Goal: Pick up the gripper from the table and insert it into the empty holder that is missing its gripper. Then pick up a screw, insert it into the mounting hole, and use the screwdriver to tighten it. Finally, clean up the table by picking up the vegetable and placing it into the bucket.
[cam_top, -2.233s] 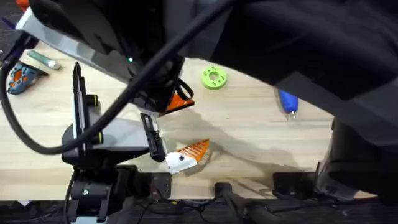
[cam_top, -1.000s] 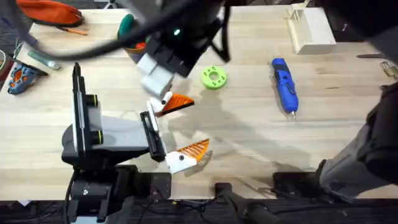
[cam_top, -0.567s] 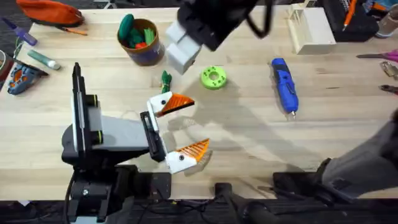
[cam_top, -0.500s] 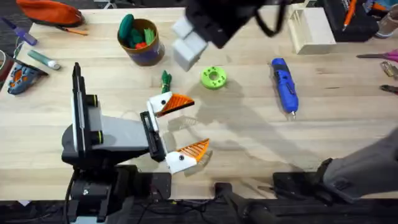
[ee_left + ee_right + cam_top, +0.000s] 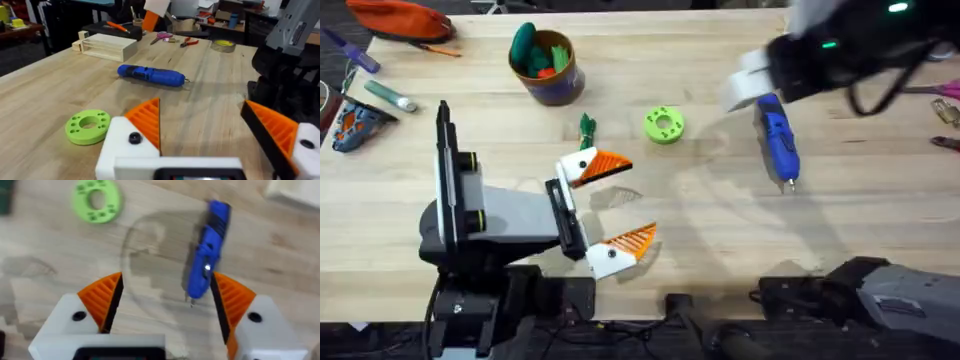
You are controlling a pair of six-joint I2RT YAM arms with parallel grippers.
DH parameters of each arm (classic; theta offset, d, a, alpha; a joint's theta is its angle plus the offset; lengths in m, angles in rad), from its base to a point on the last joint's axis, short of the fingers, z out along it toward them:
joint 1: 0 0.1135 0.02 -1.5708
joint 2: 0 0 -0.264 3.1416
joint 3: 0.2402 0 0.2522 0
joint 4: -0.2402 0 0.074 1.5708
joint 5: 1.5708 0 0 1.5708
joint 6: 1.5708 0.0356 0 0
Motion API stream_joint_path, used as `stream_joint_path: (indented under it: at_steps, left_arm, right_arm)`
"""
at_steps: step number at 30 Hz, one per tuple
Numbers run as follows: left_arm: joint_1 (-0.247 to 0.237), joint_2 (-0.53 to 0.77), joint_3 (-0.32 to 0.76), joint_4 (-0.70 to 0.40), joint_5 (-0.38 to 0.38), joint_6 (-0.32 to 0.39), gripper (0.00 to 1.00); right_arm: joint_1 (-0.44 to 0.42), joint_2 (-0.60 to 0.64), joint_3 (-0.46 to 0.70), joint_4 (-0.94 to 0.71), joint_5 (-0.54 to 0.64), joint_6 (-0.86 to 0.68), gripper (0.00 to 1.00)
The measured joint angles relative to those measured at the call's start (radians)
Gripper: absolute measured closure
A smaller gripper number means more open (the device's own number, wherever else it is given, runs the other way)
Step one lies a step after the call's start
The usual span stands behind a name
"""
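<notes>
A: Table point(image 5: 720, 230), left to right?
B: Left gripper point(image 5: 610, 210), low near the front edge, fingers spread wide, nothing between them. Behind it the bucket point(image 5: 546, 66), toy items inside. The vegetable point(image 5: 586, 127) lies on the wood between bucket and left gripper.
A: Middle?
B: Lime-green disc point(image 5: 663, 125), flat, just right of the vegetable.
A: Right?
B: The screwdriver point(image 5: 779, 137), lying flat, tip toward the front. Right gripper point(image 5: 165, 310) poised above it, fingers wide apart, holding nothing.
</notes>
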Motion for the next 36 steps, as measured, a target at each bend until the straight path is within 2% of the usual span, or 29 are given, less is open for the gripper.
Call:
stream_joint_path:
  at_steps: [3,6,9,36]
  left_arm:
    - [0.000,0.000,0.000,0.000,0.000,0.000,0.001]
    - [0.000,0.000,0.000,0.000,0.000,0.000,0.001]
    - [0.000,0.000,0.000,0.000,0.000,0.000,0.001]
    - [0.000,0.000,0.000,0.000,0.000,0.000,0.001]
  right_arm:
    - [-0.140,-0.013,-0.030,-0.023,-0.029,0.005,0.009]
    - [-0.242,0.007,-0.058,-0.058,-0.049,0.004,0.010]
    - [-0.294,0.040,-0.070,-0.085,-0.060,0.004,0.010]
    - [-0.307,0.055,-0.070,-0.077,-0.078,0.000,0.008]
